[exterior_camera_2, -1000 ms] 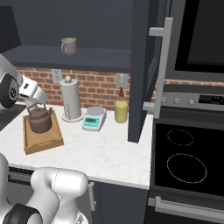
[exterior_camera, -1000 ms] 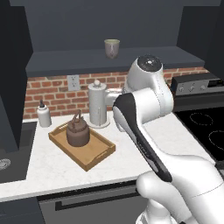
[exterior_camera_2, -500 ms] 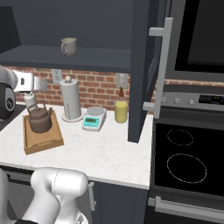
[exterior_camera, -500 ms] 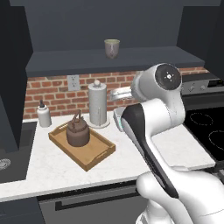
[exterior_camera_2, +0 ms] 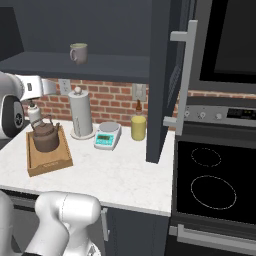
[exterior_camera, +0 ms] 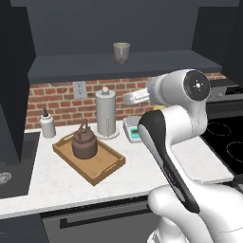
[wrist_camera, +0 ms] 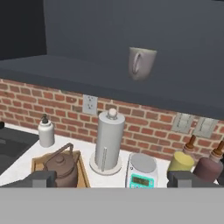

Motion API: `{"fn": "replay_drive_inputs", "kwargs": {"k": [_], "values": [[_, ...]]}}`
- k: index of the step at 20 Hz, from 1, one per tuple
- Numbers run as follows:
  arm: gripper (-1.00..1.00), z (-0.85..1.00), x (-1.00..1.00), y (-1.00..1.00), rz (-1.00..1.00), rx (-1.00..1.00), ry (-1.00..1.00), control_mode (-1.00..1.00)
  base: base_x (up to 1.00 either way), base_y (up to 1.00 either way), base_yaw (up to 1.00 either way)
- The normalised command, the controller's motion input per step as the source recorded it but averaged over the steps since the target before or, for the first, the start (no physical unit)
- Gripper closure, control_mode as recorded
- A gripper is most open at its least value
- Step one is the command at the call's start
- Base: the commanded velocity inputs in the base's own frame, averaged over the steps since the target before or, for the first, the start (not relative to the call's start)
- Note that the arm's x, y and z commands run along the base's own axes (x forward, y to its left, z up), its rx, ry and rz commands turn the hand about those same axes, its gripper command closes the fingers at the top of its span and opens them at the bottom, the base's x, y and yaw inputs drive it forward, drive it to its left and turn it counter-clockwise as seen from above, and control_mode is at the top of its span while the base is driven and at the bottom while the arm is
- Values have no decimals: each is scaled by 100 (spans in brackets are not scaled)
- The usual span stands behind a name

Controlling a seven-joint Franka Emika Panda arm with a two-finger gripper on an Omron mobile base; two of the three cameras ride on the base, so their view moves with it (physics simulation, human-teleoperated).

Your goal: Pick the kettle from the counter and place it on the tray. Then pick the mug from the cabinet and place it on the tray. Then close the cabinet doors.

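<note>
The dark-brown kettle (exterior_camera: 84, 143) stands upright on the wooden tray (exterior_camera: 101, 167) on the white counter (exterior_camera: 61, 182). On the dark shelf of the open cabinet (exterior_camera: 95, 64) sits the grey-green mug (exterior_camera: 121, 51), handle toward me in the hand view (wrist_camera: 141, 63). My gripper (wrist_camera: 113, 181) is open with nothing between its fingertips (wrist_camera: 41, 178). It hovers over the counter right of the paper towel roll, below the shelf, pointing at the back wall (exterior_camera: 127, 98). Both cabinet doors stand open, the right one (exterior_camera_2: 170, 75) and the left one (exterior_camera: 14, 80).
A paper towel holder (exterior_camera: 106, 114), a kitchen scale (exterior_camera: 134, 130), a white bottle (exterior_camera: 46, 124) and a yellow bottle (exterior_camera_2: 138, 126) line the brick wall. A sink (exterior_camera: 9, 173) lies at the left, a stove (exterior_camera_2: 212, 175) at the right, beyond the open right door.
The arm has swung its elbow to the right and lifted the hand away from the tray, toward the shelf. The kettle stays on the tray; the jaws stay open.
</note>
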Motion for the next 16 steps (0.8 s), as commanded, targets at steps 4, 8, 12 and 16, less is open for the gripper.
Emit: {"fn": "replay_drive_inputs", "kwargs": {"k": [4,8,12,16], "values": [[-100,0,1,0,0,0,1,-100,0,0,0],[-100,3,0,0,0,0,-9,-100,0,0,0],[-100,23,0,0,0,0,-13,-100,0,0,0],[-100,35,0,1,0,0,-11,-100,0,0,0]]}}
